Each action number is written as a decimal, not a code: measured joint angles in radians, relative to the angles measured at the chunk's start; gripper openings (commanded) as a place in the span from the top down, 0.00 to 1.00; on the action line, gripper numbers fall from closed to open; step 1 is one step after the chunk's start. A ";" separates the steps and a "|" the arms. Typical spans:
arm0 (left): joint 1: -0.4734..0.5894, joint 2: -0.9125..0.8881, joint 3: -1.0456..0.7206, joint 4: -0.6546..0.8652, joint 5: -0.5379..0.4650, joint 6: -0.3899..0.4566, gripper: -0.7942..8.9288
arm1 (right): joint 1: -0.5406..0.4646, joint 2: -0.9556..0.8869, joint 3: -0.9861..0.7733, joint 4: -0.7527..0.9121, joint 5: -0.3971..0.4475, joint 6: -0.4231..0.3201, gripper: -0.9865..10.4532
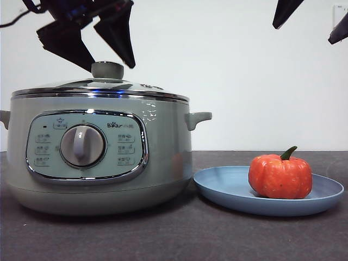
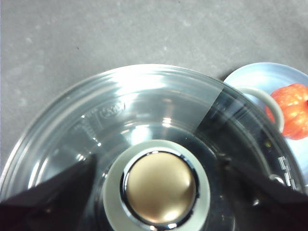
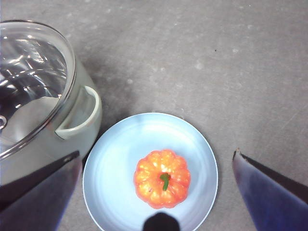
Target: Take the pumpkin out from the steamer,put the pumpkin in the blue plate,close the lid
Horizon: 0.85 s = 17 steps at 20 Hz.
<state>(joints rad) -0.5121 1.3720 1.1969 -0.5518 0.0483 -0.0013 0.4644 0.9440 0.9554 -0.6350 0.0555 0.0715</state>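
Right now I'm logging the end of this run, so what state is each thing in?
steamer: closed, upright on the table.
lid: seated on the steamer's rim, knob free.
pumpkin: out of the steamer, upright on the plate, stem up.
blue plate: flat beside the steamer, holding the pumpkin.
left gripper: open, just above the lid's knob, not touching it.
right gripper: open, above the plate, holding nothing.
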 measured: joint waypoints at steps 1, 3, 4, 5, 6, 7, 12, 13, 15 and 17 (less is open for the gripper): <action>0.000 -0.020 0.000 -0.001 0.002 0.000 0.47 | 0.000 0.000 0.000 0.000 -0.002 0.000 0.46; -0.001 -0.081 0.000 -0.027 0.008 0.000 0.47 | 0.000 0.000 0.000 -0.002 -0.003 0.000 0.55; -0.001 -0.111 0.000 -0.048 0.008 0.000 0.49 | 0.000 0.000 0.000 -0.008 -0.003 0.000 0.60; -0.001 -0.146 0.000 -0.077 0.008 0.000 0.60 | 0.000 -0.002 0.000 -0.017 -0.003 0.000 0.67; -0.001 -0.173 0.000 -0.105 0.008 0.000 0.72 | 0.000 -0.006 0.000 -0.018 -0.003 0.000 0.74; -0.001 -0.205 0.000 -0.143 0.008 0.000 0.91 | 0.000 -0.016 0.000 -0.017 -0.003 0.000 0.83; -0.002 -0.344 0.000 -0.223 -0.033 0.002 0.93 | 0.000 -0.131 -0.002 0.034 -0.003 0.000 0.93; -0.002 -0.377 -0.002 -0.224 -0.055 0.009 0.93 | 0.000 -0.175 -0.016 0.066 -0.003 0.000 0.93; -0.004 -0.464 -0.055 -0.172 -0.073 0.016 0.93 | 0.001 -0.271 -0.080 0.141 -0.003 -0.001 0.93; -0.009 -0.574 -0.167 -0.098 -0.099 0.018 0.93 | 0.001 -0.369 -0.176 0.200 -0.001 -0.001 0.93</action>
<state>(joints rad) -0.5209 0.7982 1.0298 -0.6502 -0.0505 0.0162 0.4652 0.5755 0.7795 -0.4347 0.0544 0.0708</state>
